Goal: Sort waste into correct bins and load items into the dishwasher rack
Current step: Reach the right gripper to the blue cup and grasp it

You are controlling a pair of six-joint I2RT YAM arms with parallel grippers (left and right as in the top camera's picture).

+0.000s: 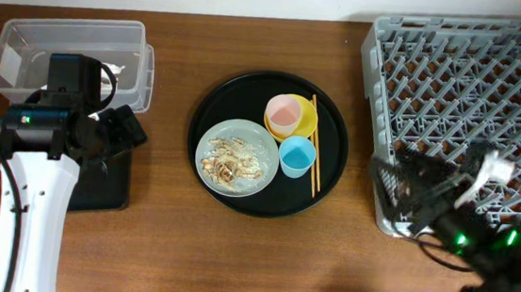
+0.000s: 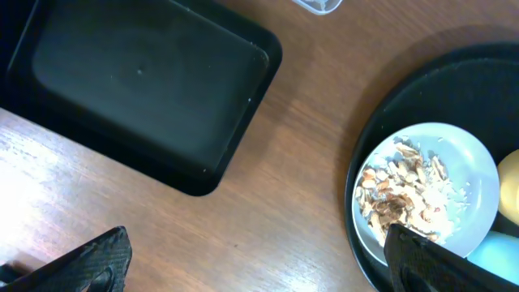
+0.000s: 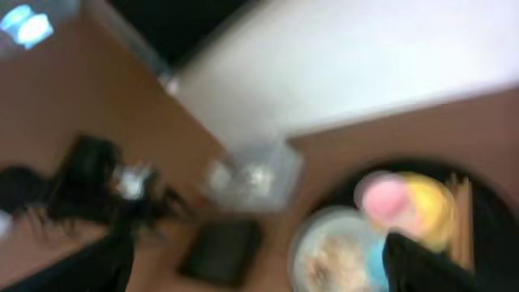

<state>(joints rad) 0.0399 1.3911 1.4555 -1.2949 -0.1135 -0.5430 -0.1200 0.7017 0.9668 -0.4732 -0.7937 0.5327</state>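
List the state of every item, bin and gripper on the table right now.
plate: upright, food scraps on it
pink cup: upright inside yellow bowl
blue cup: upright, empty
chopsticks: lying flat on round tray
shallow black tray: empty
clear box: contents partly hidden
dishwasher rack: no items visible
left gripper: open, empty
right gripper: open, empty

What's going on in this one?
Nothing is held at this moment. The left gripper hangs open by the shallow black tray, near the clear box. The right gripper, also open, is over a corner of the dishwasher rack. On the round black tray sit the plate of food scraps, the pink cup inside the yellow bowl, the blue cup and the chopsticks.
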